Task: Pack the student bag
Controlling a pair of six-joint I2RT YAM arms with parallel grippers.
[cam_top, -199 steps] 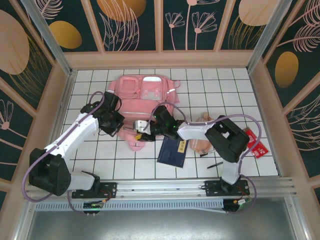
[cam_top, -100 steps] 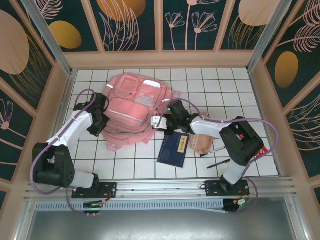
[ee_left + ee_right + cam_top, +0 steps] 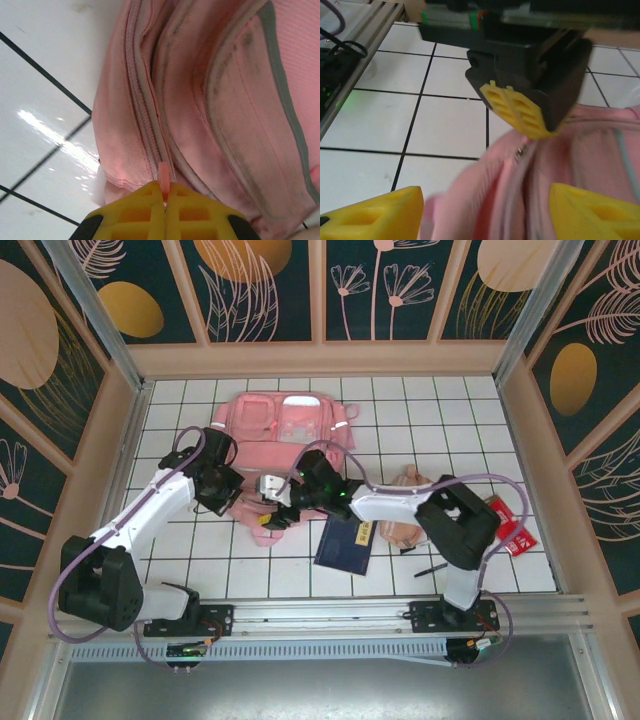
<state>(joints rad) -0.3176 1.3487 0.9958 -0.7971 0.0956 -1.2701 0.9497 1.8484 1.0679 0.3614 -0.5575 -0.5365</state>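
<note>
The student bag [image 3: 285,435] is a pink backpack lying flat on the white tiles, its lower edge towards the arms. My left gripper [image 3: 226,492] is at the bag's lower left corner, shut on a small pink zipper pull [image 3: 164,176] at the end of a zip line on the bag [image 3: 225,100]. From the right wrist view I see the left gripper [image 3: 520,114] pinching at the bag [image 3: 540,190]. My right gripper [image 3: 272,514] is at the bag's lower edge, open, and its yellow fingers [image 3: 375,215] stand wide apart on either side of a fold of the pink fabric.
A dark blue notebook [image 3: 343,540] lies right of the bag's lower edge. A peach pencil pouch [image 3: 398,528] sits beyond it, with a dark pen [image 3: 432,567] and a red item [image 3: 512,530] further right. Wooden walls ring the tiles.
The right gripper has moved left from beside the notebook to the bag's lower edge and opened. The left arm swung back right with the zipper pull. The bag has settled flatter.
</note>
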